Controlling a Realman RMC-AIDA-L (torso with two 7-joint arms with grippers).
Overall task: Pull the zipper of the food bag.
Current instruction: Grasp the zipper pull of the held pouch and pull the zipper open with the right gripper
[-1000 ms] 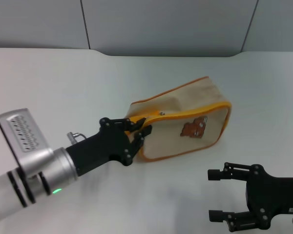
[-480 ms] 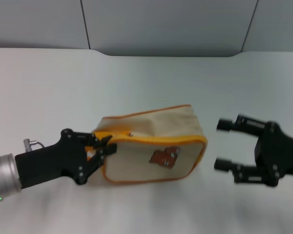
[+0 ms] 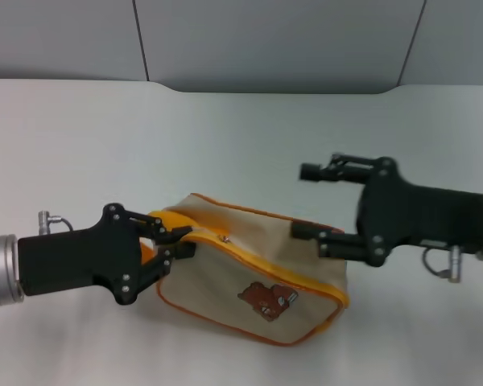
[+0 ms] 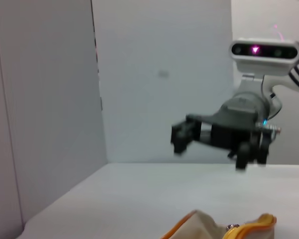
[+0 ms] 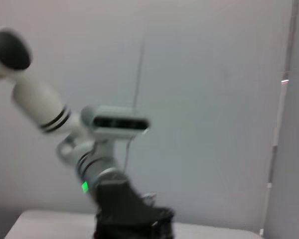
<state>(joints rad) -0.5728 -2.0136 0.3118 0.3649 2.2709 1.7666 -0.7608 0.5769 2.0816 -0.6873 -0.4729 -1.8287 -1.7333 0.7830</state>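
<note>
The food bag [image 3: 225,277] is a cream canvas pouch with orange piping and a brown bear patch [image 3: 266,299]. It lies on the white table, tilted down to the right. Its yellow zipper [image 3: 262,257] runs along the top edge, with a small silver pull tab [image 3: 224,238] near the left end. My left gripper [image 3: 173,241] is shut on the bag's orange left end. My right gripper [image 3: 306,201] is open and hovers over the bag's right end, apart from it. The left wrist view shows the bag's edge [image 4: 209,226] and the right gripper [image 4: 214,137].
The white table [image 3: 105,145] reaches back to a grey wall. The right wrist view shows my left arm [image 5: 114,199] in front of grey panels.
The left gripper has dragged the bag left and toward me, and the bag has turned. The right gripper has risen from the front right and moved left over the bag's right end.
</note>
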